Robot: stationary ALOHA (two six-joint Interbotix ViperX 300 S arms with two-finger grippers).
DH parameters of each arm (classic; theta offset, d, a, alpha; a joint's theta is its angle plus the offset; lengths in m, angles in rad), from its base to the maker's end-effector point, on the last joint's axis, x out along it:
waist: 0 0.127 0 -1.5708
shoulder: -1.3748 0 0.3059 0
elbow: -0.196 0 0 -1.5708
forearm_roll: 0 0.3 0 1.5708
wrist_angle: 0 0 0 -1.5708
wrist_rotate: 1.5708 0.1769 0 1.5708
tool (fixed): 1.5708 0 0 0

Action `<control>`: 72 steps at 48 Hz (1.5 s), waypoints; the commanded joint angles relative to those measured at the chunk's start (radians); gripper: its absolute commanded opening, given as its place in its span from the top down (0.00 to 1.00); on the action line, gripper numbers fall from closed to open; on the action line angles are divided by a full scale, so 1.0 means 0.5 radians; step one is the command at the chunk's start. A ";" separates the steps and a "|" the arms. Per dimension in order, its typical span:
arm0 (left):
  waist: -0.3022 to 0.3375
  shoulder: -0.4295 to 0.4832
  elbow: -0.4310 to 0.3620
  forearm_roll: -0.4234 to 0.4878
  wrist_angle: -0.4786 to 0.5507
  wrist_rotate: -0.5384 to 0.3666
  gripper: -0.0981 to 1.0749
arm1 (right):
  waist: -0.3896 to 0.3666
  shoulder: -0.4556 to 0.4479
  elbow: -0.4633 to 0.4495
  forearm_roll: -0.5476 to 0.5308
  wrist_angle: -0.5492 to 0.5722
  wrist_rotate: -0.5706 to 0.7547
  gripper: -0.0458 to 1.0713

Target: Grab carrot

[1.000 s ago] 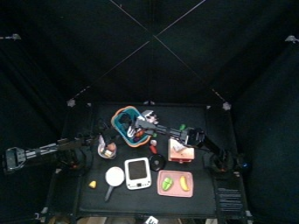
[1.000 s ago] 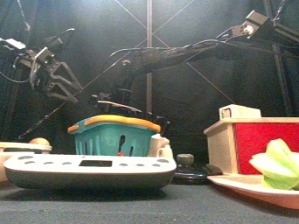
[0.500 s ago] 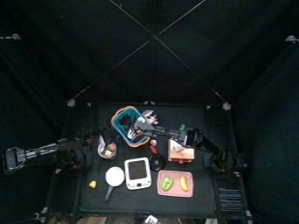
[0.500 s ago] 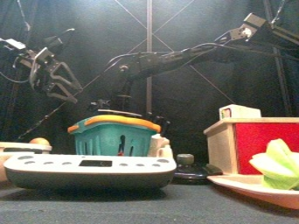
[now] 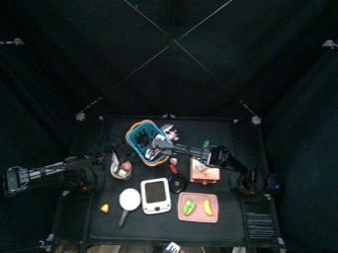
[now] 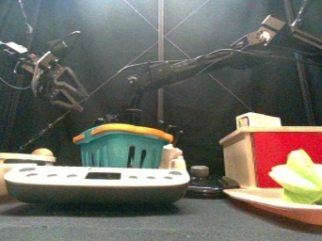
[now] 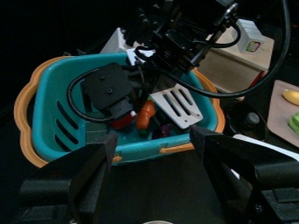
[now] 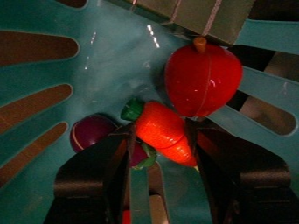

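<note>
The carrot (image 8: 163, 133), orange-red with a green bit at one end, lies on the floor of the teal basket (image 8: 47, 61) beside a red toy fruit (image 8: 201, 79) and a purple piece (image 8: 93, 134). My right gripper (image 8: 163, 150) is down inside the basket, with its jaws open on either side of the carrot's narrow end. In the left wrist view the carrot (image 7: 146, 118) shows next to the right gripper's fingers (image 7: 177, 105). My left gripper (image 7: 155, 140) is open and empty, hovering beside the basket (image 5: 142, 138), up at the left in the front view (image 6: 56, 87).
In front of the basket stand a white scale (image 5: 156, 195), a pink plate (image 5: 199, 208) with green and yellow pieces, a red and white box (image 5: 205, 170), a small bowl (image 5: 121, 170) and a tiny yellow lump (image 5: 106, 209). The basket's orange rim (image 6: 123, 130) surrounds the right gripper.
My right gripper has moved a little further into the basket towards the carrot. The left arm has stayed where it was.
</note>
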 commanded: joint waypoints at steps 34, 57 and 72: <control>0.009 0.006 -0.028 0.003 -0.006 0.006 0.07 | -0.021 -0.015 0.061 0.067 -0.095 0.021 0.45; 0.009 0.003 -0.028 -0.003 -0.006 0.006 0.07 | 0.071 -0.160 -0.193 -0.061 0.025 0.034 0.49; 0.009 0.003 -0.025 -0.003 -0.006 0.006 0.07 | 0.067 -0.129 -0.261 -0.086 0.178 0.003 0.48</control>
